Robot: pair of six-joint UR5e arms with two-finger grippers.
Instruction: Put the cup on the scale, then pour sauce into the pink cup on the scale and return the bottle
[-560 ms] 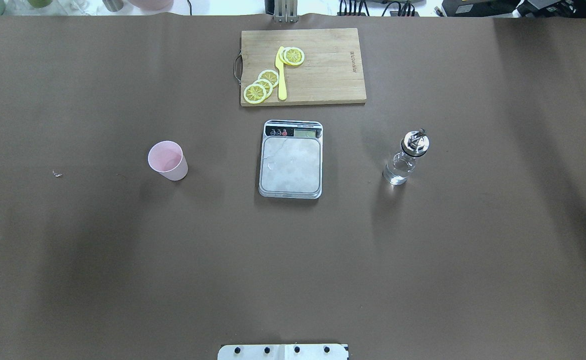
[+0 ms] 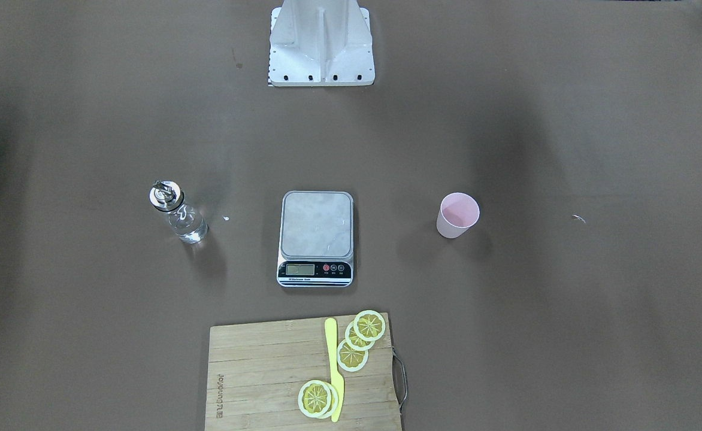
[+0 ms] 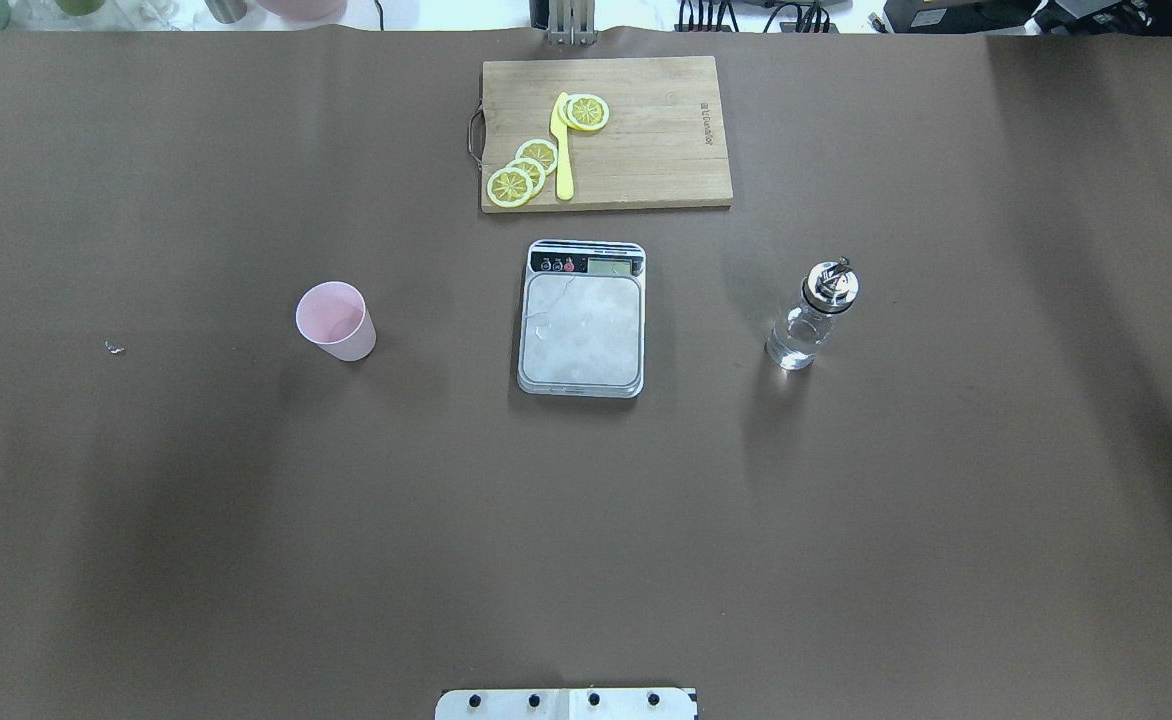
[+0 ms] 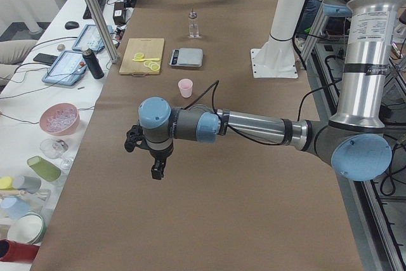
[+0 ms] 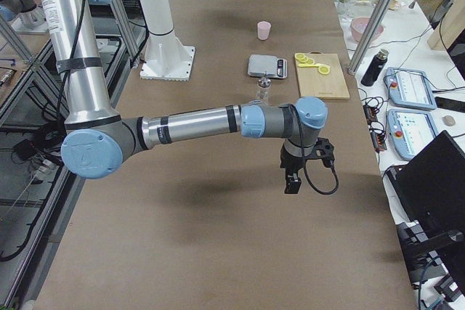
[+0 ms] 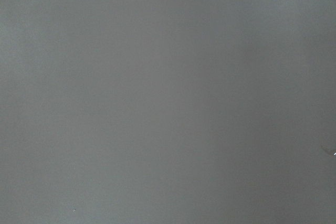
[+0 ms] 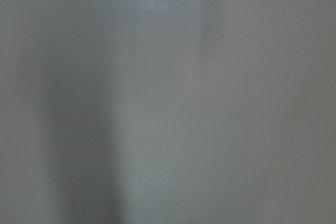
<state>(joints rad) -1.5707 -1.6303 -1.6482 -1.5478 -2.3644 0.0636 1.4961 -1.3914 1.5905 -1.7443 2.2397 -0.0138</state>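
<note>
Front view: cup (image 2: 457,215) upright on the table (image 2: 566,335), on the robot's left side, well apart from the scale (image 2: 316,222). Bottle (image 2: 178,214) upright, well apart on the other side. Platform bare.
Overhead: no arm in frame.
Left side view: left gripper (image 4: 156,168) hangs over the table, well short of the cup. Jaw gap: cannot tell.
Right side view: right gripper (image 5: 292,179) short of the bottle, also cannot tell.
Wrist cams: probably just blurred table.
Cup looks light and tippy, so pinch mid-wall. Bottle is glass, likely slick and fragile: grip the body.
</note>
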